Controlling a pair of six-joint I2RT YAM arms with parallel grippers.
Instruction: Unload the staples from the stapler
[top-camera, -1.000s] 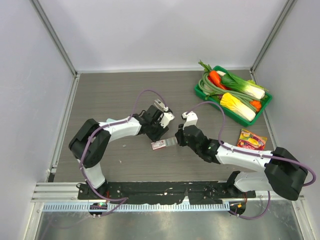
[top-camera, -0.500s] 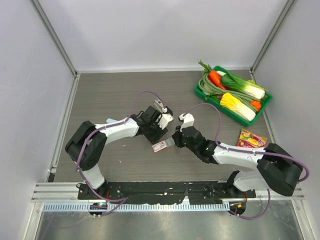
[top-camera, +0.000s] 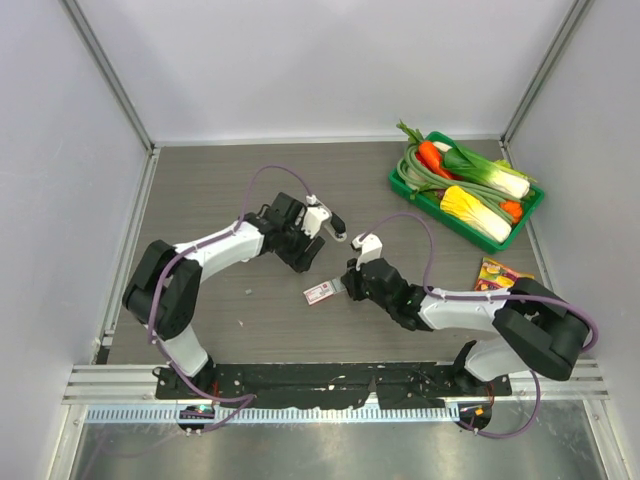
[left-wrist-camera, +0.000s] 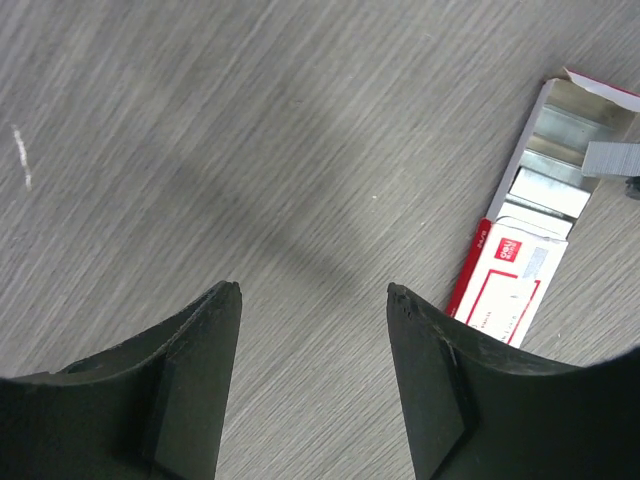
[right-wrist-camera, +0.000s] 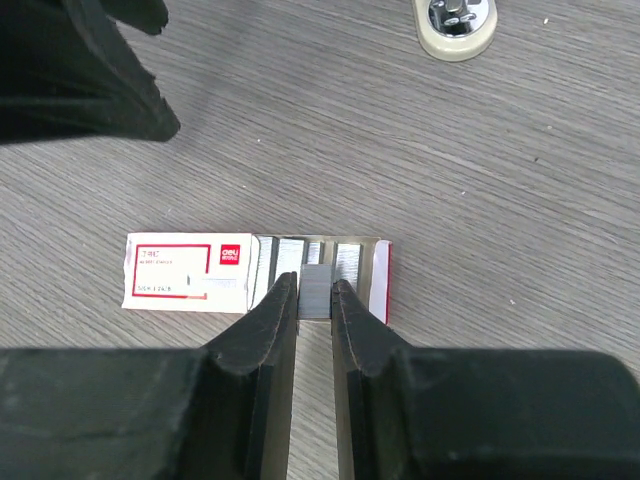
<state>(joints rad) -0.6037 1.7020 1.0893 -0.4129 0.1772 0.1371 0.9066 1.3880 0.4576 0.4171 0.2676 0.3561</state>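
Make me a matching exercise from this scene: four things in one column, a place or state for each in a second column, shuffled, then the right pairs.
Things
1. staples
2. stapler
3. left gripper
4. small box

Places or states
A. open, nothing between the fingers
B. lying beyond the box, at the top edge of the right wrist view
C. pinched by the right gripper
D. slid open, its tray showing

Pairs: 1-C, 2-B, 3-A, 4-D
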